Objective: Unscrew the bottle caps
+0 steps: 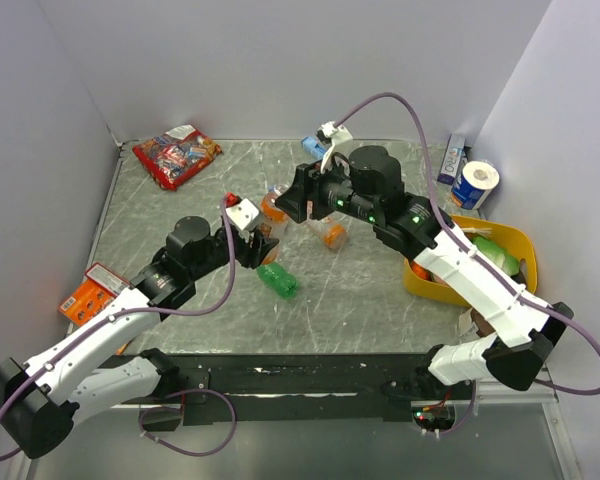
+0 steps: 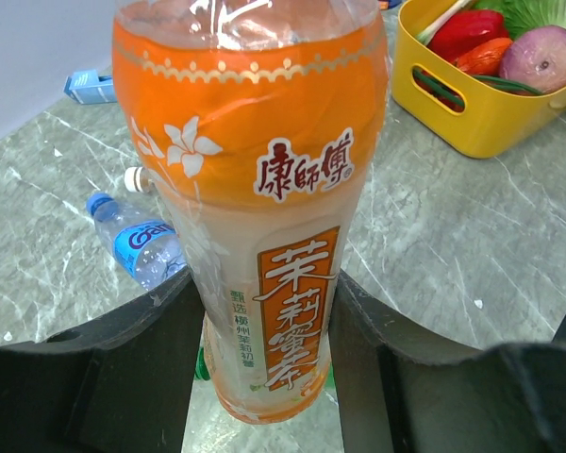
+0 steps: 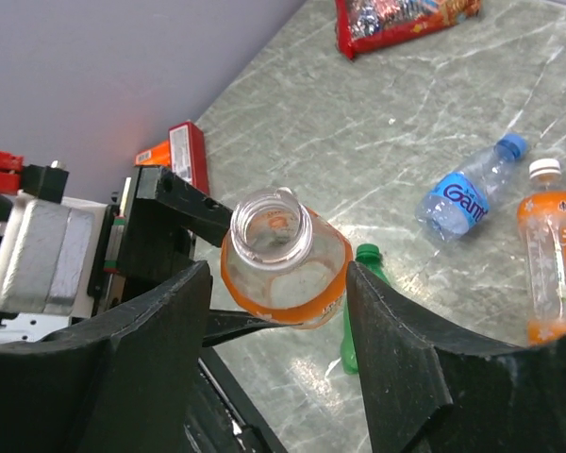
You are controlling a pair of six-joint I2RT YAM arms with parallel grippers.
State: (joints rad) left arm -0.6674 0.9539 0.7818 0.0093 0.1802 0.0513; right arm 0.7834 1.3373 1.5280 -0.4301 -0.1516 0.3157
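Observation:
My left gripper (image 2: 269, 297) is shut on the lower part of an orange-labelled bottle (image 2: 264, 170) and holds it above the table. Its mouth is open, with no cap on it, in the right wrist view (image 3: 272, 226). My right gripper (image 3: 278, 283) is open, one finger on each side of the bottle's shoulder. In the top view the two grippers (image 1: 258, 245) (image 1: 292, 205) meet at this bottle (image 1: 272, 208). A second orange bottle (image 3: 552, 264) with a white cap, a clear blue-labelled bottle (image 3: 462, 198) and a green bottle (image 3: 354, 311) lie on the table.
A yellow basket (image 1: 515, 232) of vegetables stands at the right. A red snack bag (image 1: 175, 155) lies at the back left, an orange box (image 1: 92, 290) at the left edge, a flat blue box (image 1: 313, 147) at the back. A tape roll (image 1: 475, 183) sits at the back right.

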